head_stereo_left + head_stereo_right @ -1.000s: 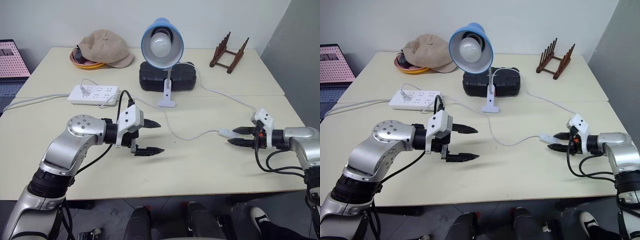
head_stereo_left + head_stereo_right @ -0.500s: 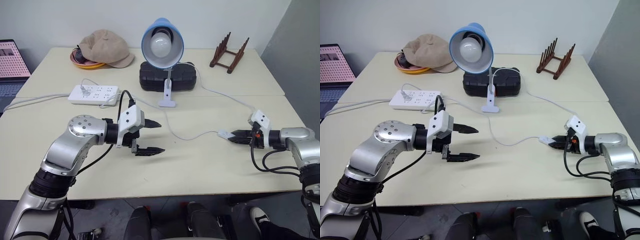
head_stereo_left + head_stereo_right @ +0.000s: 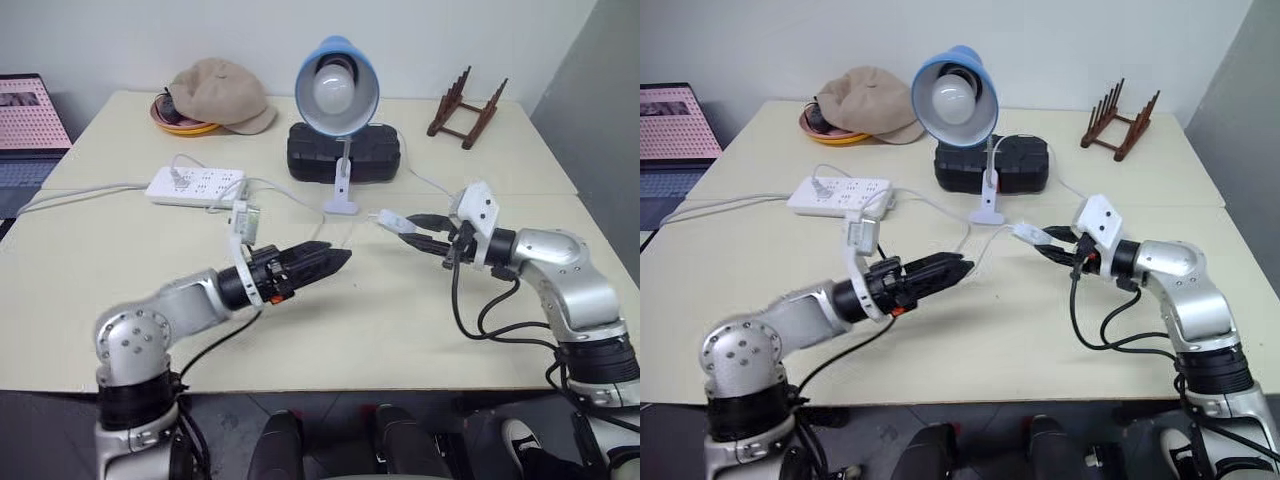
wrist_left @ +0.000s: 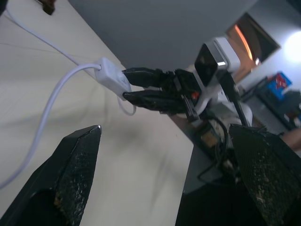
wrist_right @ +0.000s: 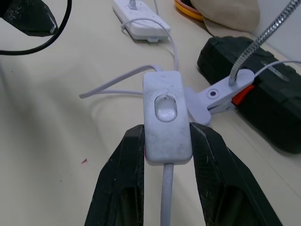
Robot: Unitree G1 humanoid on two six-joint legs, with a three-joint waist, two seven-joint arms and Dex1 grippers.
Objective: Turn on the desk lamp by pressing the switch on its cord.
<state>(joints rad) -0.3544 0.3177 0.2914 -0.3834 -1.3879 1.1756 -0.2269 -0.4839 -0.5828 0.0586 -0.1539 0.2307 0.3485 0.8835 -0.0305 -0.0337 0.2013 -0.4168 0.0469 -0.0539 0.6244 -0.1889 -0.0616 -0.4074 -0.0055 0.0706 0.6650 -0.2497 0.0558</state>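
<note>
The desk lamp [image 3: 336, 85], with a light-blue shade and a white bulb, stands at the table's middle back on its white base [image 3: 340, 207]. My right gripper [image 3: 413, 224] is shut on the small white switch [image 5: 167, 117], which it holds above the table in front of the lamp base. The oval button on the switch faces the right wrist camera. The thin cord [image 5: 166, 200] leaves the switch at both ends. My left gripper [image 3: 338, 259] is open and points at the switch [image 4: 113, 75] from a short way off, with nothing between its fingers [image 4: 77, 155].
A white power strip [image 3: 196, 185] lies at the back left with its cable trailing left. Behind the lamp sits a black case [image 3: 343, 152]. A tan cap [image 3: 215, 95] on a plate, a wooden rack [image 3: 468, 105] and a laptop [image 3: 30, 110] stand along the back.
My right gripper shut on the switch and carried it up and left, toward the lamp base. My left gripper rolled over and now points at the switch. The camera shifted a little.
</note>
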